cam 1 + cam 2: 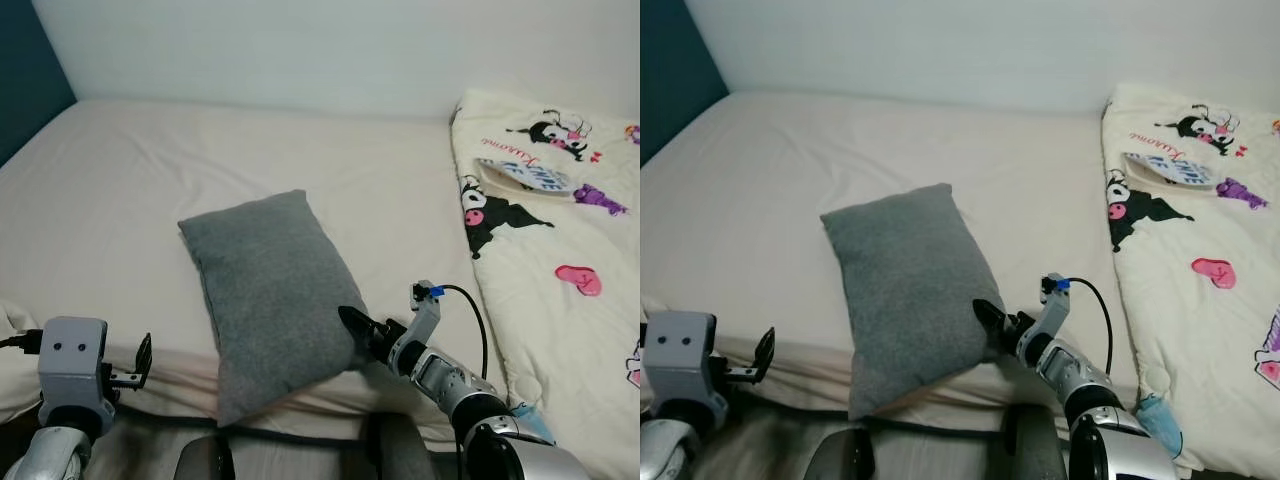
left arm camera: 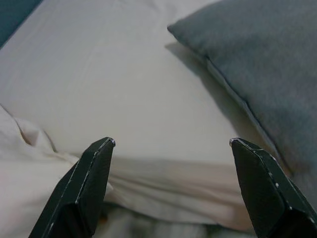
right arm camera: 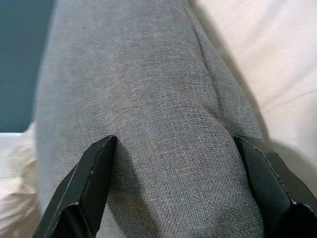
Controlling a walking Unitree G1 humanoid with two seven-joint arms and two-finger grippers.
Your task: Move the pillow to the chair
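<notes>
On the near edge of the bed (image 1: 130, 190) lies the grey pillow (image 1: 272, 295), its lower end hanging slightly over the mattress side. Against its right edge sits the right gripper (image 1: 360, 328), fingers (image 3: 84, 188) spread wide with the pillow's fabric between them, touching but not pinched. Well to the left, the left gripper (image 2: 171, 186) hovers at the bed's edge, fingers spread apart over the sheet. Along the bed's right side lies a cream cartoon-print blanket (image 1: 560, 230).

We are in a home bedroom. Before us lie a bed (image 1: 150, 180), a cartoon-print quilt (image 1: 560, 250) and a grey pillow (image 1: 270, 290).
</notes>
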